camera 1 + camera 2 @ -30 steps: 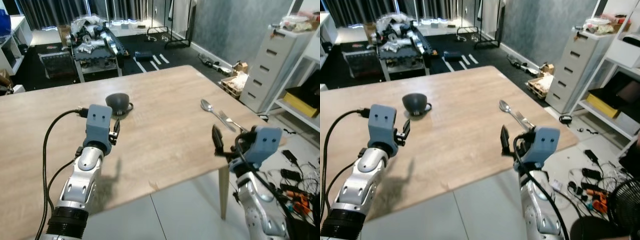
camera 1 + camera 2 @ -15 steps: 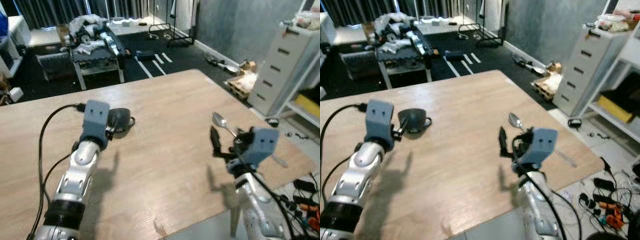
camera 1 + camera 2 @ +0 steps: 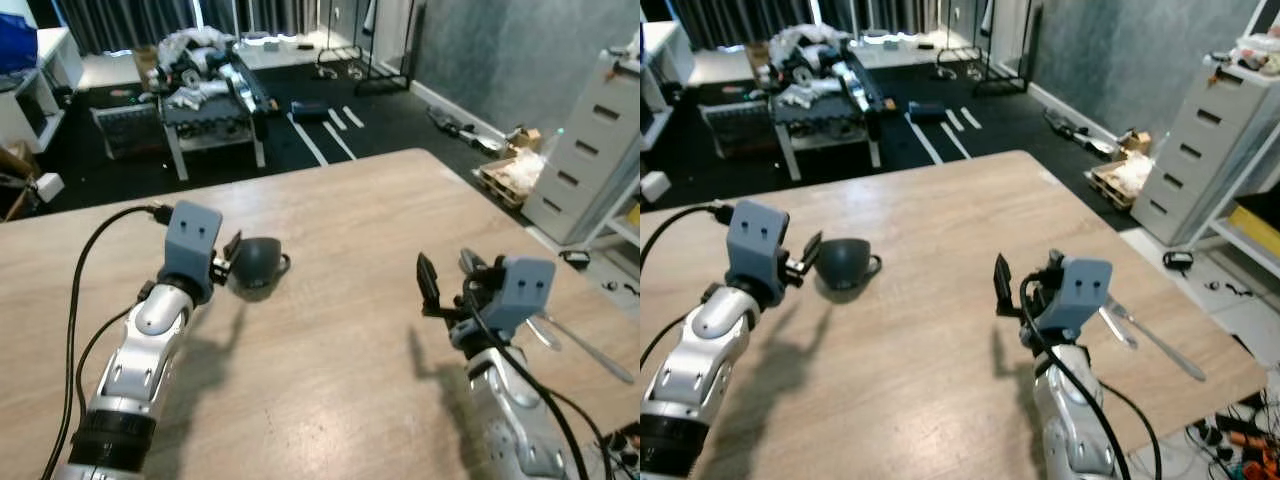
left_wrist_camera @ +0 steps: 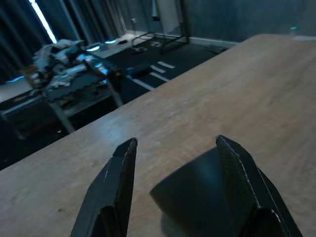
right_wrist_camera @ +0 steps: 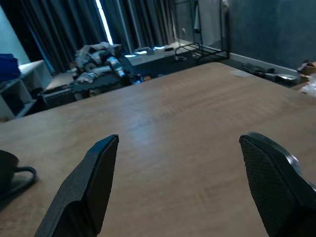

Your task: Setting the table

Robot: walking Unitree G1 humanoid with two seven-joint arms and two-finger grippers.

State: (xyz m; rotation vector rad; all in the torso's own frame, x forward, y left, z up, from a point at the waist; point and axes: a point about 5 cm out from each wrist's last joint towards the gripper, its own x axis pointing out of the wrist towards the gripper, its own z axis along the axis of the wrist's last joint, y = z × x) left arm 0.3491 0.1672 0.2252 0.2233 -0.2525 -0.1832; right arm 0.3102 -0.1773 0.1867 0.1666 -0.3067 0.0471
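Since the earlier frame, left gripper (image 4: 173,192) has neared the cup (image 3: 256,268), jaws spread, ungrasped. Right gripper (image 5: 182,187) hovers, released. Next: withdraw from cup.

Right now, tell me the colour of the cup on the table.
The cup is dark grey, nearly black, plain without pattern. The right eye view shows it best.

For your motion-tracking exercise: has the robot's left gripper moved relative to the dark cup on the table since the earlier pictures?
Yes. The left gripper has closed in on the dark cup; its open fingers now reach the cup's near side, where earlier a gap of table separated them.
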